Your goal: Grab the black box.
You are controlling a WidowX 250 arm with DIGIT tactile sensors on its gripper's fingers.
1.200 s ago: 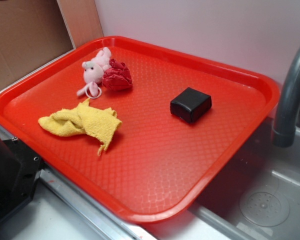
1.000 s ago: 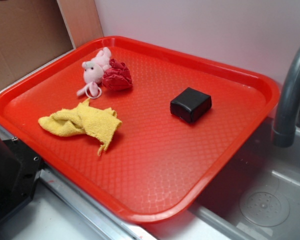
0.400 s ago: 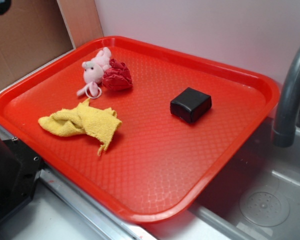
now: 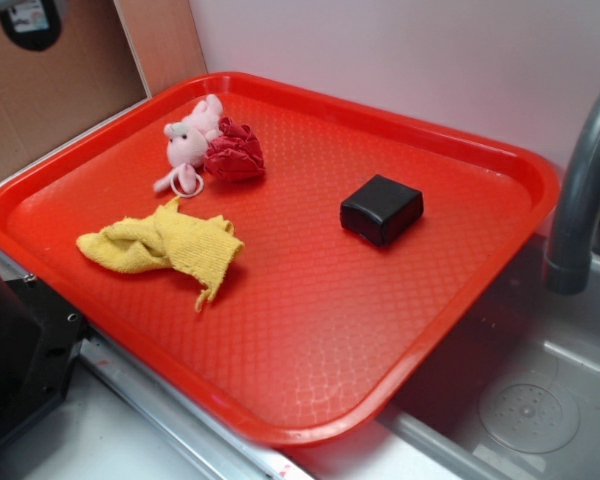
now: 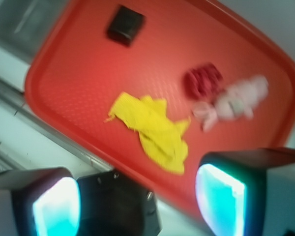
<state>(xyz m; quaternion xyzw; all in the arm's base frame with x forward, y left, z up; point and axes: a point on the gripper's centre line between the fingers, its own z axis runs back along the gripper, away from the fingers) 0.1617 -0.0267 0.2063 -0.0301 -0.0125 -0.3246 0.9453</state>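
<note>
We see the black gripper [image 5: 137, 206] high above the near-left of the scene, its two glowing cyan-lit fingers [image 5: 220, 199] spread wide with nothing between them. In the exterior view only a dark rounded bit of it [image 4: 25, 20] peeks in at the top left corner. Below the wrist camera lies the crumpled yellow terry cloth [image 4: 165, 245], soft and ragged-edged, on the left part of the red plastic tray [image 4: 310, 350] with its dimpled, diamond-patterned floor and raised rim. At the far left sits the small pink plush toy [image 4: 187, 143], touching a wrinkled dark-red fabric ball [image 4: 235, 152]. The small squarish black box [image 4: 381, 209], smooth and faintly glossy with rounded corners, rests alone right of the tray's centre, well apart from the gripper. Right of the tray, a grey curved faucet [image 4: 580, 190] rises over a steel sink [image 4: 530, 400].
</note>
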